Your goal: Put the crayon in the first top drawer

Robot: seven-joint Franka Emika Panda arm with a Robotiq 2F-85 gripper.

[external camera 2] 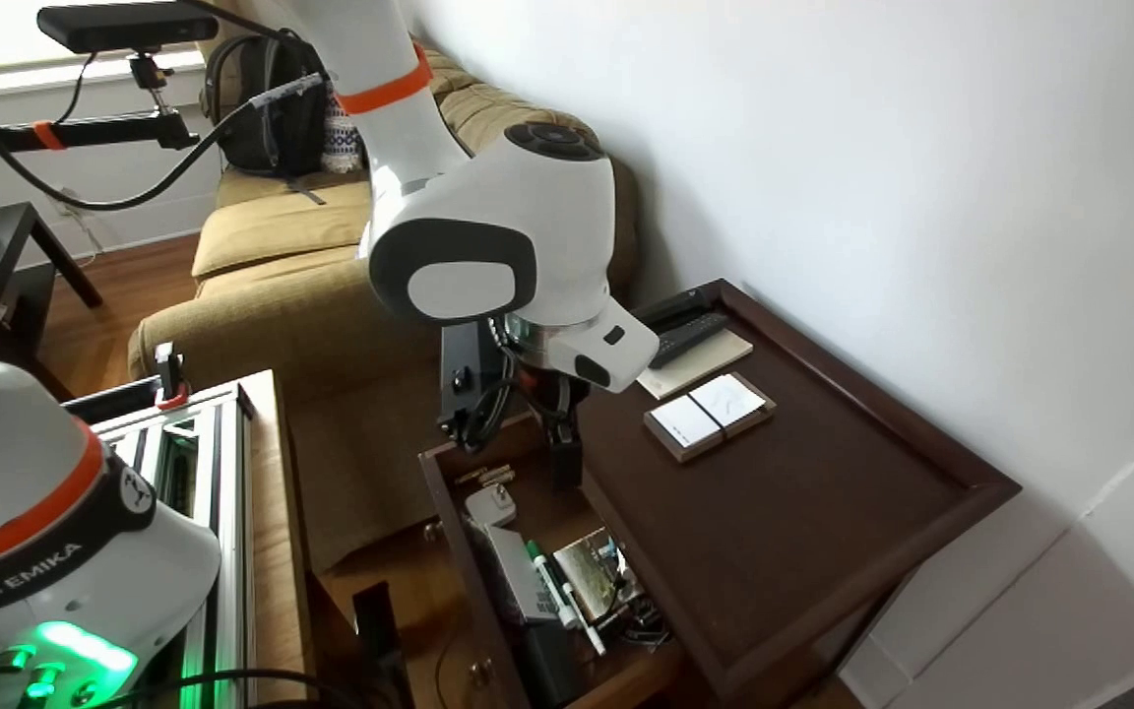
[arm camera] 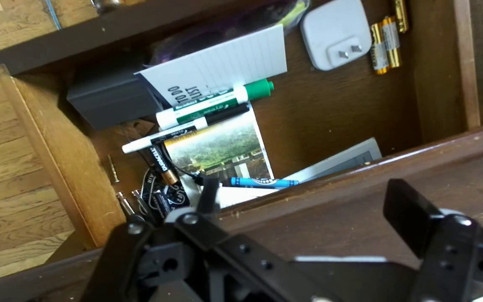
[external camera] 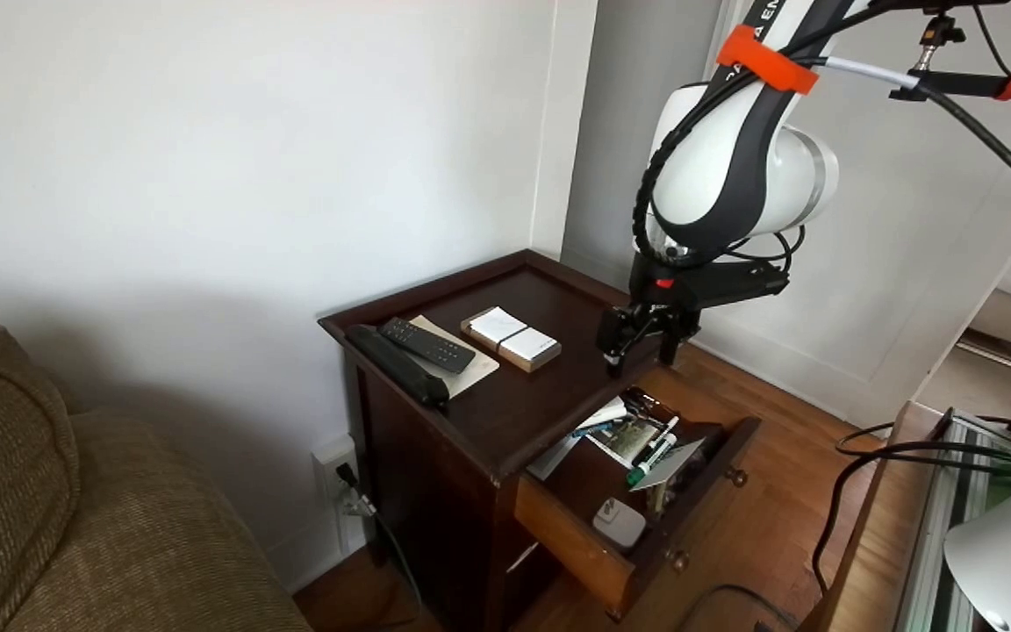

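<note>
Your gripper (arm camera: 306,201) is spread wide and holds nothing. The crayon (arm camera: 262,183) lies inside the pulled-out drawer (arm camera: 329,113).

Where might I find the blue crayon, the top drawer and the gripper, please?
Blue crayon (arm camera: 264,183), wrist view: middle of its wrapper.
Top drawer (arm camera: 329,109), wrist view: bare wooden bottom.
Gripper (arm camera: 303,195), wrist view: midway between its fingertips.

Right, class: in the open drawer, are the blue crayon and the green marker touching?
Apart: the wrist view shows bare drawer floor and a picture between the blue crayon and green marker.
</note>
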